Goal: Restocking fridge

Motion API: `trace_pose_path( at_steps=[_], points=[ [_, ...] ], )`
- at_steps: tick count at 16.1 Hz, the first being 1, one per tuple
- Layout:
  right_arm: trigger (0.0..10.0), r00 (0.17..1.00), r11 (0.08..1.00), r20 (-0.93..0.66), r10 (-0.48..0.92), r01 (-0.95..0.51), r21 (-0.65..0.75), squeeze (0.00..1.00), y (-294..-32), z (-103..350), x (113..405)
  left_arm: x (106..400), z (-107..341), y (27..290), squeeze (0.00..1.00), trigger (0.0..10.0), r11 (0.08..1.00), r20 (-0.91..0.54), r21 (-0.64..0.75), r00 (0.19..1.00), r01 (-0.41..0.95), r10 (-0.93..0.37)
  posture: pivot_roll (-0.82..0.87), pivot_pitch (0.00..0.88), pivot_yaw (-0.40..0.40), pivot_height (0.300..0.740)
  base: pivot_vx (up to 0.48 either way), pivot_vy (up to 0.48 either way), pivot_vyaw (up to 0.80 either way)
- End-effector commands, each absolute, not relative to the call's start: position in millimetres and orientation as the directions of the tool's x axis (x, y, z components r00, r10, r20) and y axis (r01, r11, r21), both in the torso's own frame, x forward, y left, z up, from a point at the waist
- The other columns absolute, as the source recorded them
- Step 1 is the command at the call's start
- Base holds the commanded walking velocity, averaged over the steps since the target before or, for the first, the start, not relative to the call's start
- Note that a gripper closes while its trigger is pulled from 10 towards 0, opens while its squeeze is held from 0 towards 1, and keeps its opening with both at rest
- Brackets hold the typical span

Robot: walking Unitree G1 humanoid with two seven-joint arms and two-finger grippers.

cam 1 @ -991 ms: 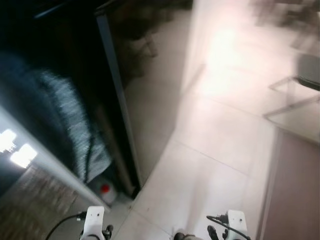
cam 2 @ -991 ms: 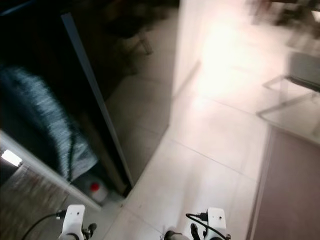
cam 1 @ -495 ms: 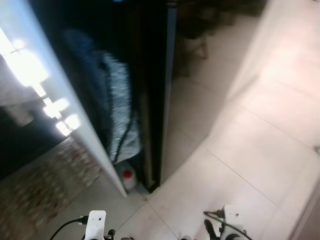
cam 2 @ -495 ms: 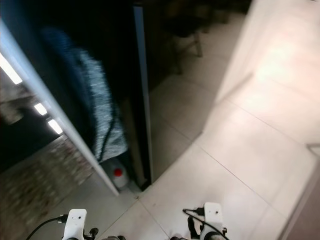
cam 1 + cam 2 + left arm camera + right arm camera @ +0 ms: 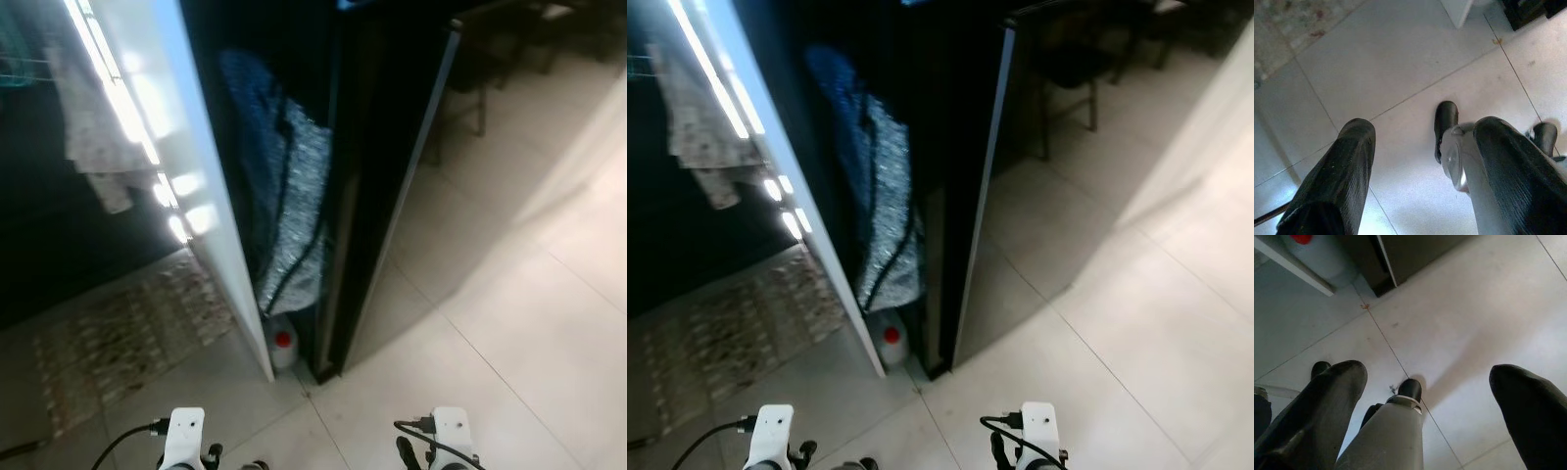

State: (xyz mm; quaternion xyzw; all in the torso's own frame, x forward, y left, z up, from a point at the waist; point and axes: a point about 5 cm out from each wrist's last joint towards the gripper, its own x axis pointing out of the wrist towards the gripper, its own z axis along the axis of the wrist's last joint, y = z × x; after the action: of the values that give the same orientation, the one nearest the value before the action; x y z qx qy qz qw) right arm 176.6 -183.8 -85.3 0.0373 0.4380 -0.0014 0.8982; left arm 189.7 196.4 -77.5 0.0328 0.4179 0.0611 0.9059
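Observation:
A tall, glossy black unit point(image 5: 387, 166) stands straight ahead, its side panel mirroring the floor; I cannot tell whether it is the fridge. A white upright panel point(image 5: 211, 225) leans beside it. In the dark gap between them hangs a grey-blue cloth point(image 5: 294, 206), with a plastic jug with a red cap point(image 5: 283, 347) on the floor below. Both arms hang low, with the wrists at the bottom edge point(image 5: 184, 436) point(image 5: 449, 433). My left gripper point(image 5: 1422, 132) and right gripper point(image 5: 1427, 372) are open over the floor tiles, holding nothing.
A patterned rug point(image 5: 118, 333) lies on the floor to the left, before dark glass that reflects ceiling lights and a hanging cloth point(image 5: 93, 147). Chair legs point(image 5: 1068, 88) stand beyond the unit at the back. Pale floor tiles point(image 5: 519, 352) stretch to the right. My feet point(image 5: 1445, 122) stand below the grippers.
The camera has swung left: the black unit and white panel have slid from the left towards the middle, and more of the rug has come into view. Both arms still hang as before.

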Motion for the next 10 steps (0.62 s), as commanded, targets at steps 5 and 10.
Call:
trace_pose_path(
  at_steps=[5, 10],
  points=[
    [10.0, 0.625, 0.996, -0.78, -0.022, 0.08, 0.036, 0.0, -201.5, -79.6, 184.9, 176.5, -81.2, 212.4, 0.0, 10.0, 0.975, -0.763, 0.129, 0.61, -0.179, 0.213, -0.01, 0.109, -0.067, 0.74, 0.0, 0.0, 0.8],
    [10.0, 0.629, 0.997, -0.776, -0.041, 0.075, 0.008, 0.0, -216.8, -75.0, 188.4, 164.4, -84.2, 221.7, 0.0, 10.0, 0.951, -0.765, 0.133, 0.582, -0.277, 0.277, 0.02, 0.112, -0.127, 0.74, 0.0, 0.0, 0.8]
  ],
)
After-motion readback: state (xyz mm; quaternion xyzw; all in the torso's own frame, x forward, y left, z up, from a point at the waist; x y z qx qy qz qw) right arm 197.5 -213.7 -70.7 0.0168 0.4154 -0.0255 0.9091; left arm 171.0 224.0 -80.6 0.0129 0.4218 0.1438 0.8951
